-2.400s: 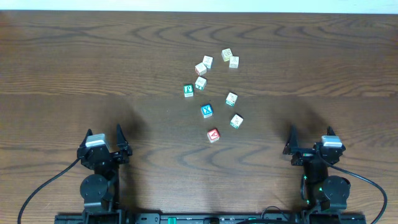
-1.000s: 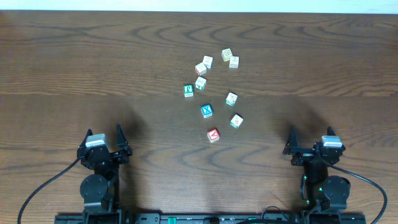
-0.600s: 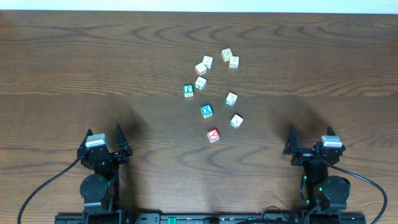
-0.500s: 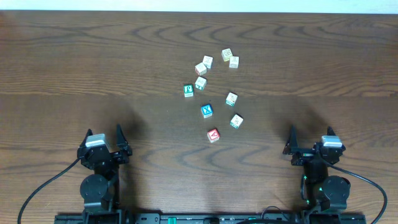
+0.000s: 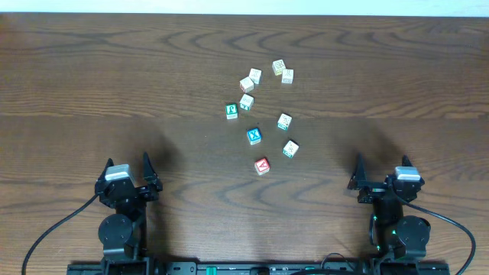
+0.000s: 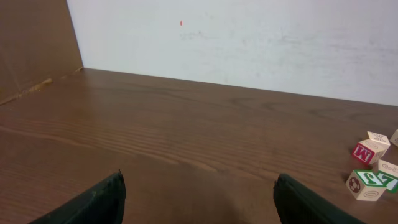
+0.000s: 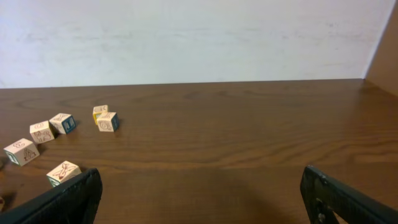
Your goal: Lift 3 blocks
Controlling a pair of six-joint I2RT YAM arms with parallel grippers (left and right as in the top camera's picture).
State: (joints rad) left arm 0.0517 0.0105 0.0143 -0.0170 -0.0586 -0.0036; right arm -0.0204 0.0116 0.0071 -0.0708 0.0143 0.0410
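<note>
In the overhead view the red block with a white "A" (image 5: 262,166) lies nearest the arms, mid-table. Two cream blocks with teal marks sit just beyond it, one (image 5: 290,148) to its right and one (image 5: 284,121) farther back. My left gripper (image 5: 127,163) (image 6: 199,186) is open at the near left, well short of the blocks. At the near right my right gripper (image 5: 380,161) (image 7: 200,180) is open too. Only bare wood lies between each pair of fingers.
A blue "X" cube (image 5: 254,136) and a green-faced cube (image 5: 231,111) (image 6: 367,183) lie among the blocks, with several more cubes behind (image 5: 279,67). A red "M" cube (image 6: 367,151) shows at the left wrist view's right edge. Cream cubes (image 7: 63,172) sit left in the right wrist view.
</note>
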